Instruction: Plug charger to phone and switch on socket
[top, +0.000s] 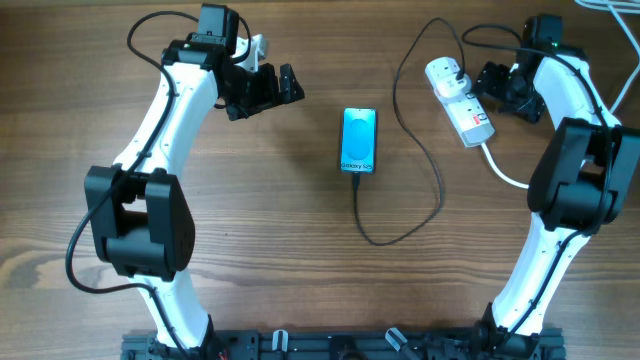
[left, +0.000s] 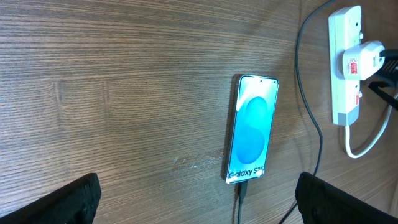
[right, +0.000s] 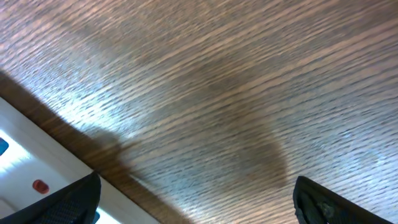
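Phone (top: 358, 140) lay mid-surface (top: 300, 230), screen lit, with the charger (top: 420, 170) cable running into its near end and the white plug head sitting in the socket (top: 462, 105). Left claw (left: 198, 186) and right claw (right: 196, 186) both gaped wide, holding nothing, the right one just beside the socket.

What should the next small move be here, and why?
Probably ease the open right hand onto the red switch of the power strip: the cable already meets the phone and its plug sits in the strip.
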